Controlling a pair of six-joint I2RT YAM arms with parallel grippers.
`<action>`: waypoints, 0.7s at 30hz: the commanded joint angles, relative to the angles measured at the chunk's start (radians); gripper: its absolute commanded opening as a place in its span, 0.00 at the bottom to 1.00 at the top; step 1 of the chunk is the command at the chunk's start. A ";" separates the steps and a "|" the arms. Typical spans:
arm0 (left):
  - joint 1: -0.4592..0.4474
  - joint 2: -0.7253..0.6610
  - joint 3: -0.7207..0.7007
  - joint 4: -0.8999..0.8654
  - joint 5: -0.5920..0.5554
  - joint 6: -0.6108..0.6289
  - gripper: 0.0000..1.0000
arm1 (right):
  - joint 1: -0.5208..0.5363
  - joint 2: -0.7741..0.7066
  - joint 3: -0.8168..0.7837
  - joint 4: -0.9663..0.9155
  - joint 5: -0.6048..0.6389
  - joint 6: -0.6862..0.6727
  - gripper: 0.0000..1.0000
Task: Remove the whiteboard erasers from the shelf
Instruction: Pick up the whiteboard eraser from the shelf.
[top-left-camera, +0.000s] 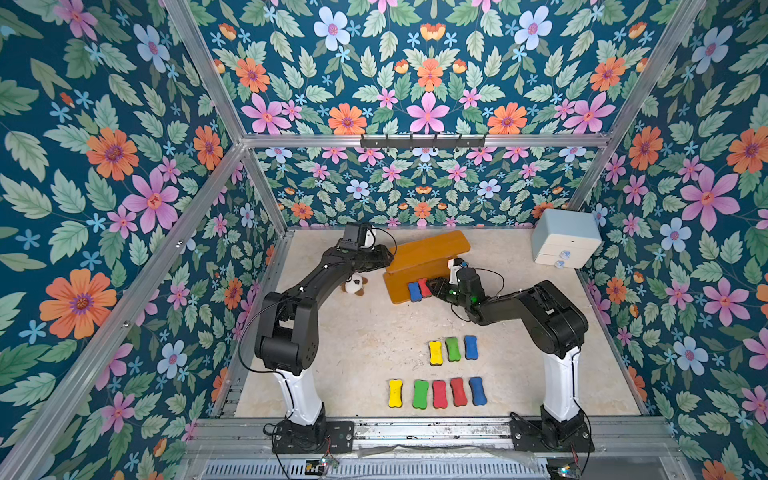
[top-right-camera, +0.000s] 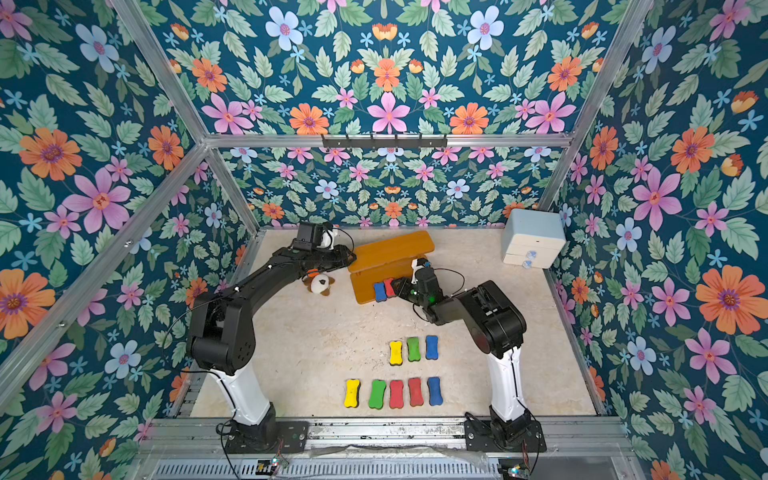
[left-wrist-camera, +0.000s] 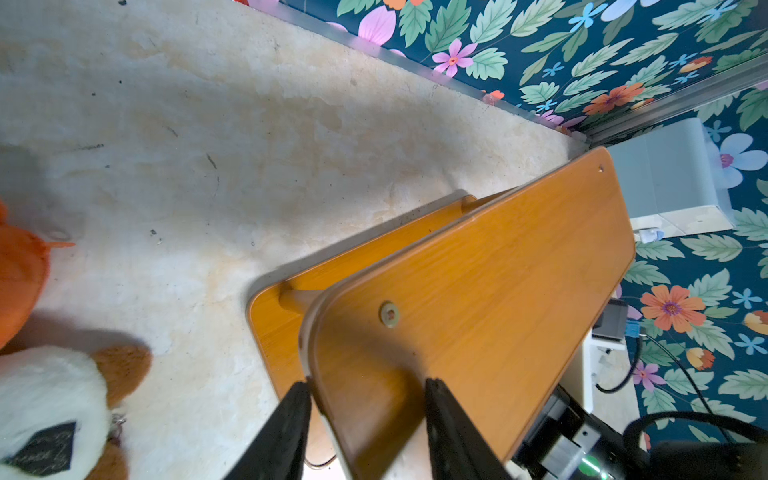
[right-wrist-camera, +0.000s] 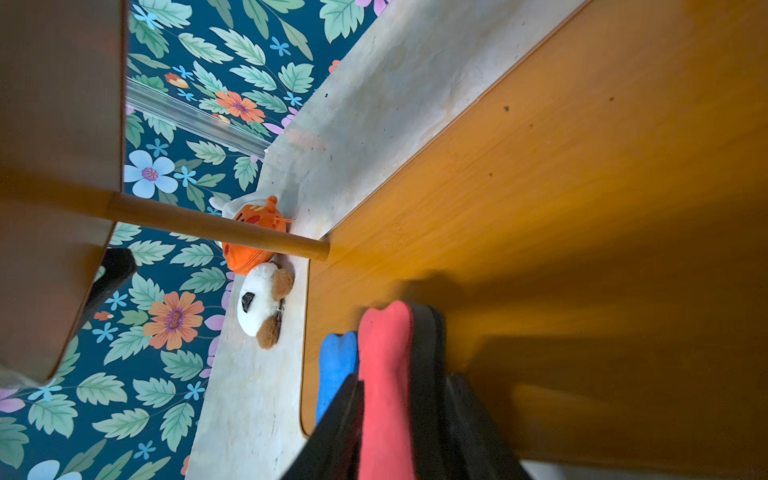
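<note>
The orange-brown two-tier shelf (top-left-camera: 428, 249) (top-right-camera: 390, 249) stands at the back of the table. On its lower board a blue eraser (top-left-camera: 414, 291) (right-wrist-camera: 336, 365) lies beside a red eraser (top-left-camera: 424, 287) (right-wrist-camera: 384, 374). My right gripper (top-left-camera: 432, 286) (right-wrist-camera: 403, 386) is part open around the red eraser, one finger by its red face and one by its dark underside. My left gripper (top-left-camera: 388, 253) (left-wrist-camera: 370, 386) clamps the left end of the shelf's top board (left-wrist-camera: 478, 291). Several erasers lie in two rows on the table, from yellow (top-left-camera: 435, 352) to blue (top-left-camera: 478, 390).
A brown-white plush toy (top-left-camera: 355, 284) (right-wrist-camera: 262, 303) and an orange plush toy (right-wrist-camera: 253, 232) lie left of the shelf, under my left arm. A pale blue-white drawer box (top-left-camera: 565, 239) stands in the back right corner. Floral walls close in three sides.
</note>
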 joint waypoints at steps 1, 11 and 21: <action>0.001 0.004 -0.003 -0.023 0.000 -0.001 0.49 | 0.005 0.016 0.016 0.012 -0.003 0.004 0.38; 0.000 0.004 -0.008 -0.021 0.001 -0.001 0.49 | 0.006 0.011 -0.011 0.004 0.022 0.004 0.21; 0.001 -0.024 -0.016 -0.023 -0.017 -0.007 0.50 | 0.013 -0.047 -0.055 -0.015 0.072 0.027 0.00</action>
